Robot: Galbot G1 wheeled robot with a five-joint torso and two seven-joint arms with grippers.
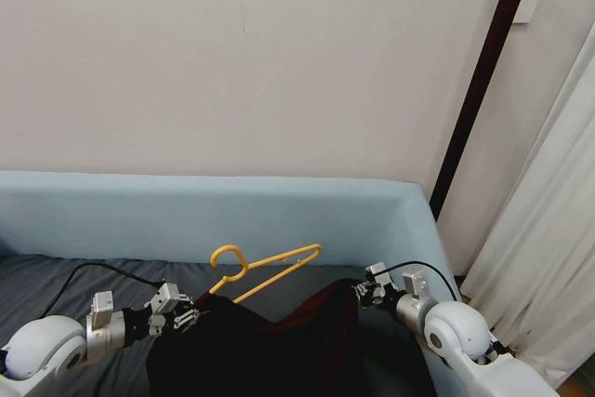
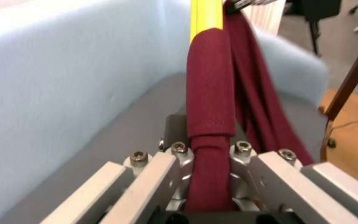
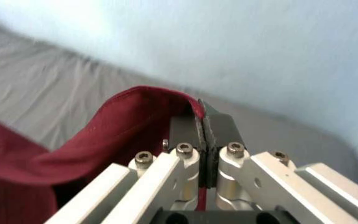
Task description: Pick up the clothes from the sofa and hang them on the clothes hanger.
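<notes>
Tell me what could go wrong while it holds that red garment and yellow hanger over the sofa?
The right gripper pinches just the thin edge of the garment; that could slip free. The left gripper clamps cloth wrapped over one arm of the hanger, so the hanger might slide out. The cloth sags low between them and may drag on the sofa.

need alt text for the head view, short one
The left gripper and right gripper each grip an end of a dark red garment held over a grey sofa seat, a yellow hanger poking out of its top. Behind are the sofa's light blue back, a pale wall, a dark pole and a white curtain.
</notes>
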